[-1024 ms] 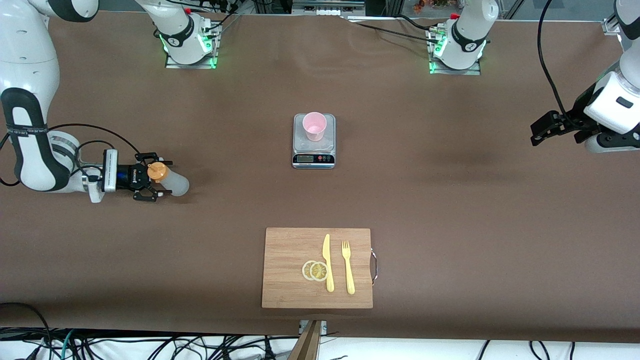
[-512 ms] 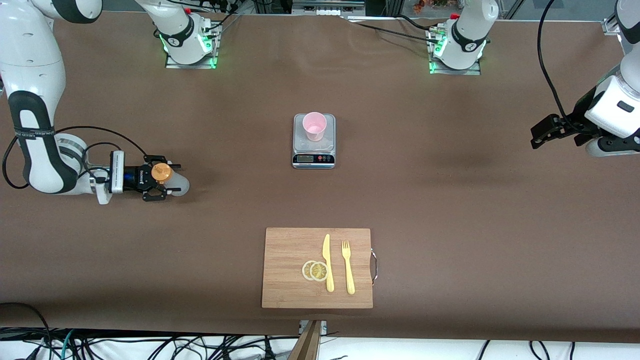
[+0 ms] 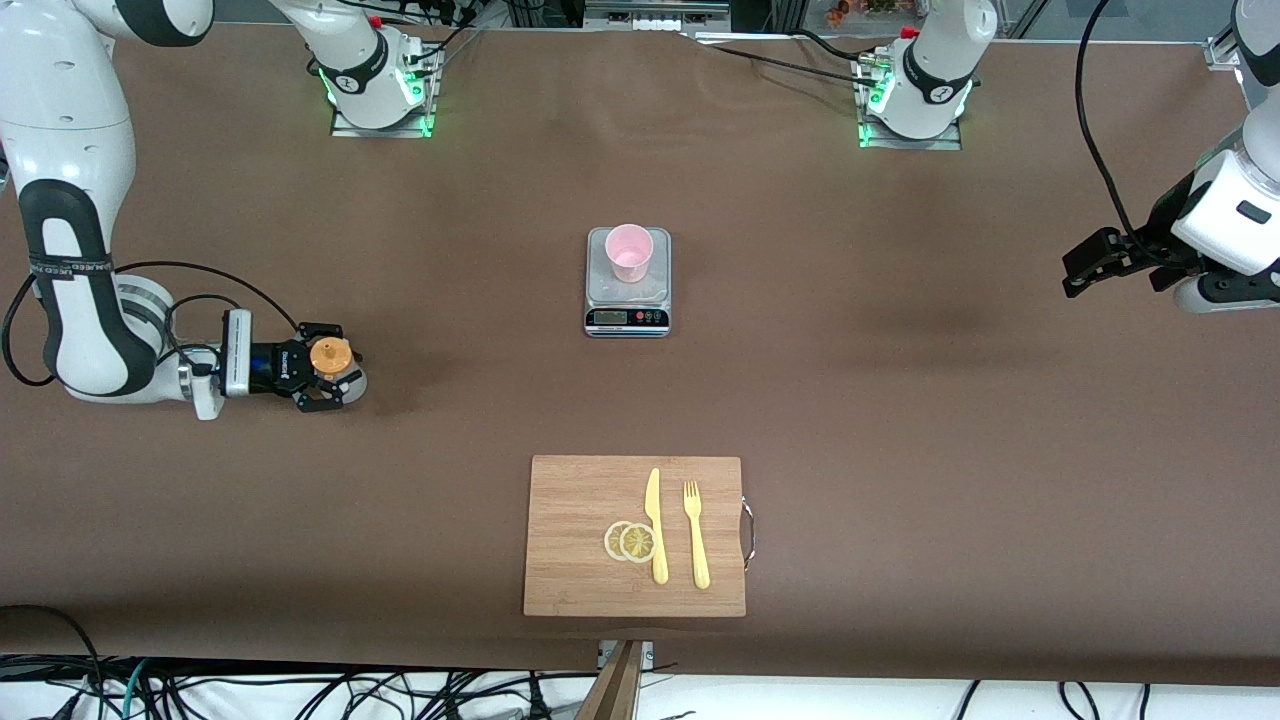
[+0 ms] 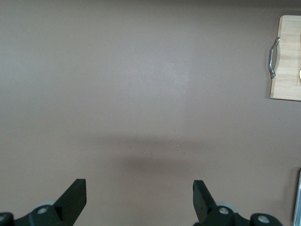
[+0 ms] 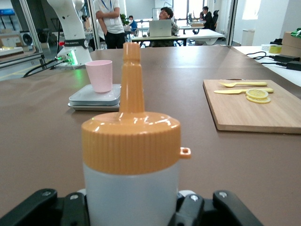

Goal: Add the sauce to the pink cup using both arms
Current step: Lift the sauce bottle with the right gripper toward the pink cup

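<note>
The desk (image 3: 900, 400) carries a cutting board (image 3: 580, 540) and a scale (image 3: 627, 300) bearing the pink cup (image 3: 629, 251). My right gripper (image 3: 325, 378) has its jaws clamped on the sauce bottle (image 3: 333, 358) toward the right arm's end. My left gripper (image 3: 1085, 270) waits, jaws apart.

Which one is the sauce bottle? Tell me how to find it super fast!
Start at the brown table and go to the right arm's end, away from the scale holding the pink cup. There the right gripper is shut on the sauce bottle. It is whitish and see-through, and nothing else here has its orange nozzle cap.
</note>
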Available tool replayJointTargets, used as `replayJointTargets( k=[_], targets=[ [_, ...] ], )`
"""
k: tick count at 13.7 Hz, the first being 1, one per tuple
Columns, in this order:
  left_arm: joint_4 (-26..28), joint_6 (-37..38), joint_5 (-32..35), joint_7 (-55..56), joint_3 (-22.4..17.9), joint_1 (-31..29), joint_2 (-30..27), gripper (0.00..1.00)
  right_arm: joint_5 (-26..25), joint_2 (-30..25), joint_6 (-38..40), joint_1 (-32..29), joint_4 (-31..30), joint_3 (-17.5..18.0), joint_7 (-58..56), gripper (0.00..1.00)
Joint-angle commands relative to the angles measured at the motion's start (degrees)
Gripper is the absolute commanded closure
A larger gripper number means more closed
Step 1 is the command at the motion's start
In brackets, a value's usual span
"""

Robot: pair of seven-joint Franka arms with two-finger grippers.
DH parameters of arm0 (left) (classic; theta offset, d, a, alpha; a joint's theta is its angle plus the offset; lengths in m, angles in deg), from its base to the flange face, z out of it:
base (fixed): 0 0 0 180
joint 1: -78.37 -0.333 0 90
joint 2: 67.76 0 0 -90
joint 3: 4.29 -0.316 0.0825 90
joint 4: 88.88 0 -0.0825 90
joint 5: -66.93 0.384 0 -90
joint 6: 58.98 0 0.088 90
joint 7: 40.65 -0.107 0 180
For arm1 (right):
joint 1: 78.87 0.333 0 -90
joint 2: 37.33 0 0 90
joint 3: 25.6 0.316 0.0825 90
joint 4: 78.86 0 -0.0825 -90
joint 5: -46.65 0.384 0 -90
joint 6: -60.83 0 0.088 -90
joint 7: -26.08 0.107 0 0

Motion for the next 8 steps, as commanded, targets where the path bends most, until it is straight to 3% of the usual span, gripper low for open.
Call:
replayJointTargets(
  k=[1, 4, 8],
  targets=[
    [-1.88, 1.46, -1.02, 0.12, 0.0, -0.13, 0.78, 0.0, -1.52, -2.08, -1.52, 2.02, 1.21, -0.29, 5.94, 1.0],
    [-1.97, 1.46, -1.02, 0.12, 0.0, -0.13, 0.78, 0.0, -6.42, -6.73, -4.68, 4.83, 1.21, -0.38, 14.03, 1.0],
    [-2.06, 1.37, -1.02, 0.21, 0.0, -0.13, 0.78, 0.0, -18.46, -13.67, -7.23, 9.83, 1.21, -0.29, 29.93, 1.0]
  ],
)
